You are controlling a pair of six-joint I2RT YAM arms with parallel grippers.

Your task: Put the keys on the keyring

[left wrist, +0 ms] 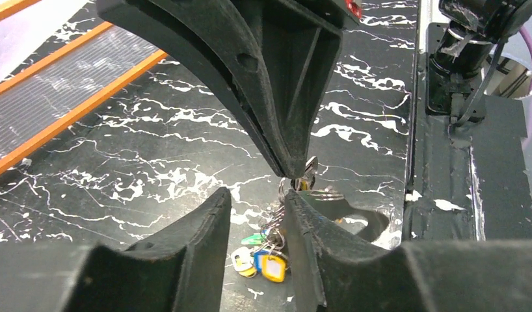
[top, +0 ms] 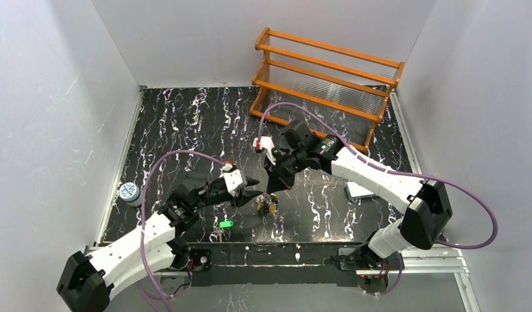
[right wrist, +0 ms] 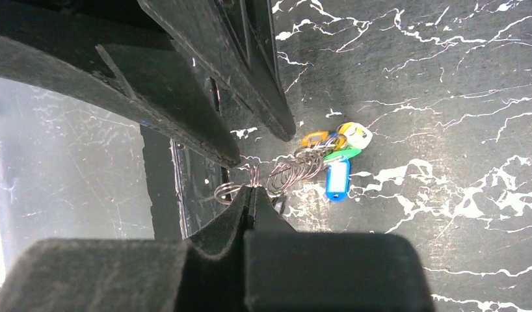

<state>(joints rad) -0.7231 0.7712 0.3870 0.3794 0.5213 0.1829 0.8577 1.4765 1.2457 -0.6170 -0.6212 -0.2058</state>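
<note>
My right gripper (right wrist: 250,190) is shut on a loop of the silvery wire keyring (right wrist: 294,169), holding it above the table. From the ring hangs a bunch of keys (right wrist: 338,156) with yellow, white, green and blue heads, their ends resting near the table (top: 268,207). My left gripper (left wrist: 257,195) stands open right beside the ring, and the hanging keys (left wrist: 271,265) show through the gap between its fingers (left wrist: 205,247). In the top view the two grippers (top: 252,188) (top: 274,187) nearly meet. A separate green-headed key (top: 226,223) lies on the table close to the front edge.
A small round blue-white can (top: 128,193) stands at the left edge of the black marbled table (top: 185,123). An orange wooden rack (top: 328,75) fills the back right. A flat pale object (top: 359,190) lies under the right arm. White walls enclose three sides.
</note>
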